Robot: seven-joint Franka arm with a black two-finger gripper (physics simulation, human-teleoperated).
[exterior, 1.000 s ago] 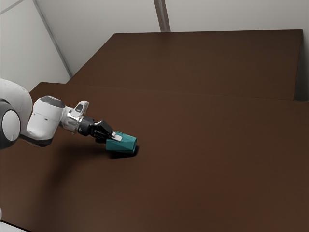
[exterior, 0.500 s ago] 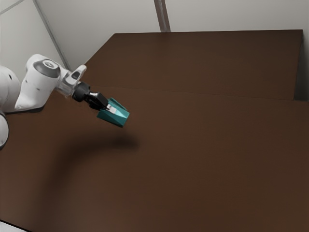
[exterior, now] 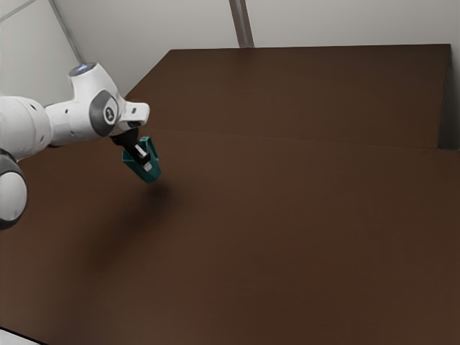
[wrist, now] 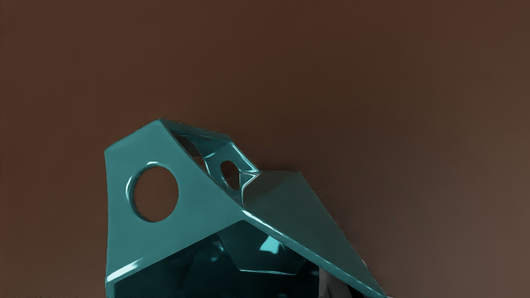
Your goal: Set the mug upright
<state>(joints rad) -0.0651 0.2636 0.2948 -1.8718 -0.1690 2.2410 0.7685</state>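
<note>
In the exterior view my gripper [exterior: 146,162] points down and toward the view's right, shut on the teal faceted mug [exterior: 152,175]. The mug hangs tilted above the table, its shadow below it. The wrist view has the mug [wrist: 198,198] with its open mouth facing the camera, and an angular part with round holes stands out from its side. There the gripper [wrist: 352,281] pinches the mug's wall, one finger inside the mouth and a sliver of the other outside; most of the fingers is hidden.
The brown table [exterior: 287,237] stretches under the mug and toward the exterior view's right. A second brown surface [exterior: 309,93] adjoins it at the back, in front of pale walls.
My gripper has lifted the mug off the table and carried it up and toward the exterior view's left. The hand has turned, so its fingers point more steeply down.
</note>
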